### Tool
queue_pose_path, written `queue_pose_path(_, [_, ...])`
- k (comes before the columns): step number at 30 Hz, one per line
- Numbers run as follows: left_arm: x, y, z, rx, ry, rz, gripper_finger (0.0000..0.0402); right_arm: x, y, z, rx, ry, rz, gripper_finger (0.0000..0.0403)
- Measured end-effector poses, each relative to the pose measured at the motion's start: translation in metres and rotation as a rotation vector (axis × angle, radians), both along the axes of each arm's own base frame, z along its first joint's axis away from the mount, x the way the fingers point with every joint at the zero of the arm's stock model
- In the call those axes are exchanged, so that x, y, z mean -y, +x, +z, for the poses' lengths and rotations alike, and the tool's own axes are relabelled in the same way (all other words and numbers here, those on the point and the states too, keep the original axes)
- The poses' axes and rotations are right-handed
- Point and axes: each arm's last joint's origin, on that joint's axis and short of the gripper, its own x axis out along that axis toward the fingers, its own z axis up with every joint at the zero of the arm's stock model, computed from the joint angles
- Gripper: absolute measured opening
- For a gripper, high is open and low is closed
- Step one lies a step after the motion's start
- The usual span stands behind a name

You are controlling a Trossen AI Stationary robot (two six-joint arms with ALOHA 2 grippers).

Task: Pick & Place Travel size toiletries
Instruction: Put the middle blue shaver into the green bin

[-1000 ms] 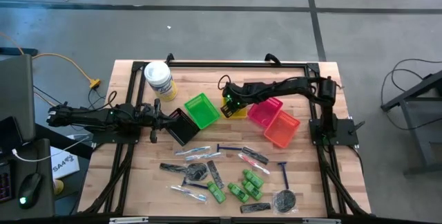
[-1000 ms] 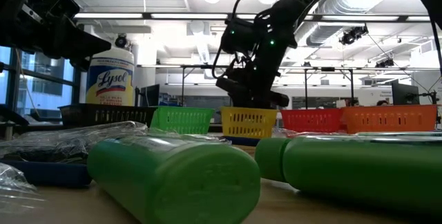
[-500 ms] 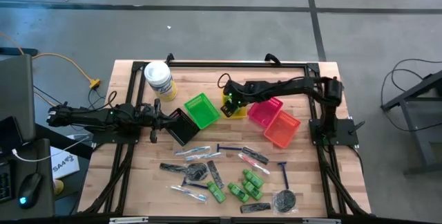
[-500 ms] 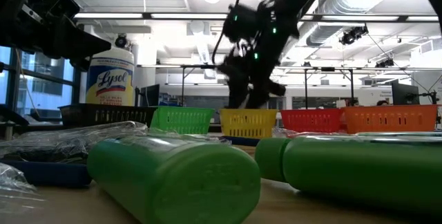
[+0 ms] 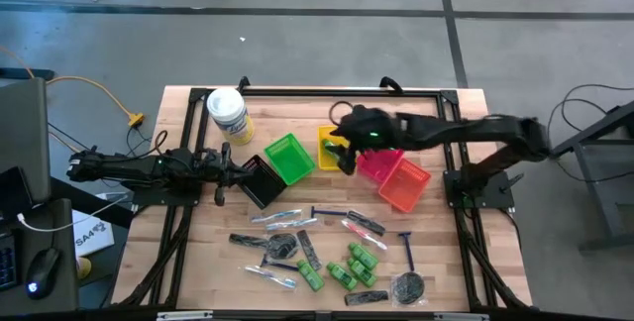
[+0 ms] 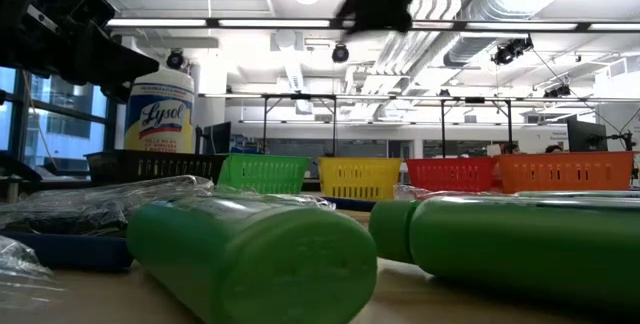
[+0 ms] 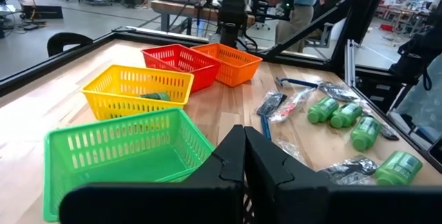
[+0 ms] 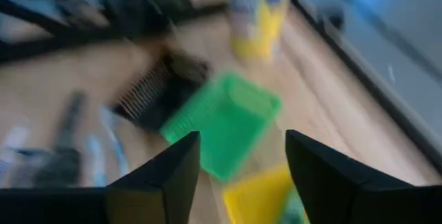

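right claw (image 5: 344, 159) hung above the near edge of the yellow basket (image 5: 331, 144), fingers apart with nothing between them; the wrist view showed the gap bare. the red basket (image 5: 374, 165) sat just beside it toward the arm's base, the green basket (image 5: 288, 158) on the far side of the yellow one. one green bottle (image 7: 153, 96) lay in the yellow basket, seen from the left wrist view.

left claw (image 5: 224, 174) was pressed together, holding nothing, parked beside the black basket (image 5: 262, 181), well apart from the right claw.

the rest of the toiletries (image 5: 342, 262) lay loose on the table (image 5: 446, 252), well in front of the right claw toward the table's near edge: a cluster of green bottles (image 5: 349, 267), three razors (image 5: 406, 251), wrapped sticks (image 5: 282, 217), combs (image 5: 309, 250), a round dark packet (image 5: 408, 285).

judgement: a drop looked done and the step in hand was the right arm's lift and withdrawal. to do it well: lift clear of the basket rims before swinging out, so no basket gets dragged. next, pick an item at the edge of the cluster, not one touching its neighbours. bottles likely roll, so line the fingers across the bottle's short side and come straight down. wrapped sticks and combs lie flat; those probably need the fingertips right at the table to catch an edge. keep the claw wide until it is low around the item.
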Motion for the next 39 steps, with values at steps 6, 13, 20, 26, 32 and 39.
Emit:
queue_pose_path(6, [0.0,0.0,0.0,0.0,0.0,-0.002,0.0,-0.023,-0.056,0.024,0.295,-0.098,0.174,0.0124])
queue_pose_path(13, [0.0,0.0,0.0,-0.003,0.0,-0.003,0.0,-0.028,-0.123,0.0,0.507,-0.092,0.266,0.0045])
queue_pose_path(20, [0.0,0.0,0.0,-0.004,0.0,-0.002,0.0,-0.036,-0.163,-0.042,0.581,-0.074,0.313,0.0005])
queue_pose_path(26, [0.0,0.0,0.0,-0.005,0.0,-0.002,0.0,-0.042,-0.19,-0.07,0.676,-0.092,0.35,0.0003])
queue_pose_path(32, [0.0,0.0,-0.001,-0.014,0.001,-0.003,0.0,-0.043,-0.204,-0.098,0.691,-0.13,0.372,0.0003])
queue_pose_path(39, [0.0,0.0,-0.001,-0.017,0.032,-0.005,0.0,-0.042,-0.211,-0.119,0.701,-0.165,0.378,0.0003])
